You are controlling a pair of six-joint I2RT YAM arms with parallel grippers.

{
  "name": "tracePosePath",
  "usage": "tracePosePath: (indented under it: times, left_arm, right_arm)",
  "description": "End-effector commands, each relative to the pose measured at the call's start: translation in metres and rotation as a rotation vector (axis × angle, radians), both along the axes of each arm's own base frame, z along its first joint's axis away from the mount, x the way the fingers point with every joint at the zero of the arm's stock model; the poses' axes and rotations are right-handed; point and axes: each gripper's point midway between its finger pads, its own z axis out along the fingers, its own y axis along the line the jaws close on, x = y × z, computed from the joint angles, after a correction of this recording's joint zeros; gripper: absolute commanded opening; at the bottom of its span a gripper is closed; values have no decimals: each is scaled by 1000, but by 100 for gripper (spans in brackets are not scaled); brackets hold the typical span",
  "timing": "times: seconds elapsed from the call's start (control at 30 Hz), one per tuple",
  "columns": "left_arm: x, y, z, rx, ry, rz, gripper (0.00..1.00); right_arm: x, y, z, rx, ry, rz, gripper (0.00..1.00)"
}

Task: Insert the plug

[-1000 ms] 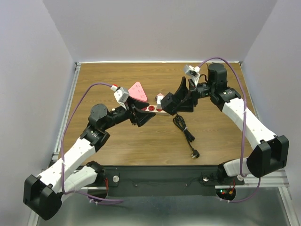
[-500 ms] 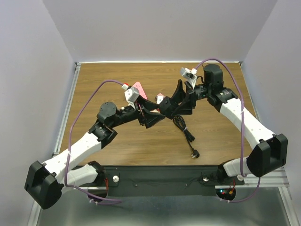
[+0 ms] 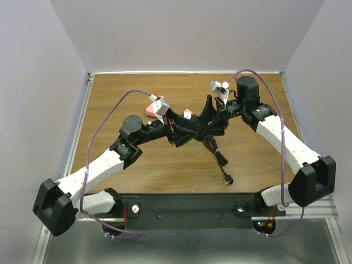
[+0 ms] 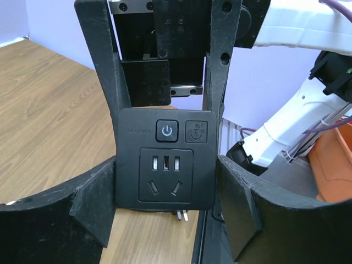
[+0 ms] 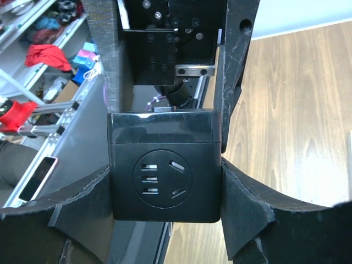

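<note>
Black on black at centre table: the right gripper (image 5: 165, 190) has the socket cube (image 5: 165, 176) pinched snug between its fingers. The left gripper (image 4: 166, 190) straddles that same cube from the opposite face, jaws wide, pads right at its flanks; clamped or merely alongside, I can't tell. The plug (image 3: 228, 179) lies on the wooden table (image 3: 121, 88) at the end of its coiled cable (image 3: 215, 148), well apart, nobody holding it. Danger now: four fingers crowd one block and could clash, and letting go before the other grip is firm drops it.
</note>
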Motion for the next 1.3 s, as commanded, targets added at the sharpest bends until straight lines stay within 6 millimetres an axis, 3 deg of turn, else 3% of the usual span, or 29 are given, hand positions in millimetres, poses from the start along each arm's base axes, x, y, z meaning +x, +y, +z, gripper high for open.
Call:
tracePosePath:
  times: [0.0,0.03,0.07,0.1,0.2,0.23,0.3,0.53,0.63,0.97,1.13,1.27]
  left_arm:
    - [-11,-2,41,-94,-107,-39,73]
    - [-11,-3,39,-91,-101,-46,55]
    - [-12,-3,39,-95,-106,-50,47]
    - [-14,-4,37,-92,-105,-61,32]
    - [-16,-6,31,-83,-98,-81,3]
    - [-17,-6,28,-80,-91,-83,0]
    - [-18,-5,24,-75,-92,-83,0]
    - [-6,9,4,-30,-70,34,0]
    - [-4,16,0,-23,-58,62,0]
    - [8,43,-15,5,-36,137,0]
    - [9,48,-18,5,-35,152,0]
    - [23,55,-27,25,1,215,0]
  right_arm:
    - [-18,-2,9,49,-40,101,0]
    - [-18,-2,6,47,-33,100,0]
    - [-17,-2,4,43,-29,96,0]
    - [-16,-1,1,38,-17,93,1]
    - [-14,0,-3,32,-12,84,1]
    - [-13,0,-4,28,-11,76,1]
    - [-11,1,-5,23,-13,63,4]
    - [4,6,-14,-2,-19,-1,52]
    - [15,10,-22,-21,-11,-31,61]
    - [48,7,-31,-46,0,-116,72]
    - [61,5,-39,-69,18,-166,73]
    - [76,2,-46,-105,18,-256,73]
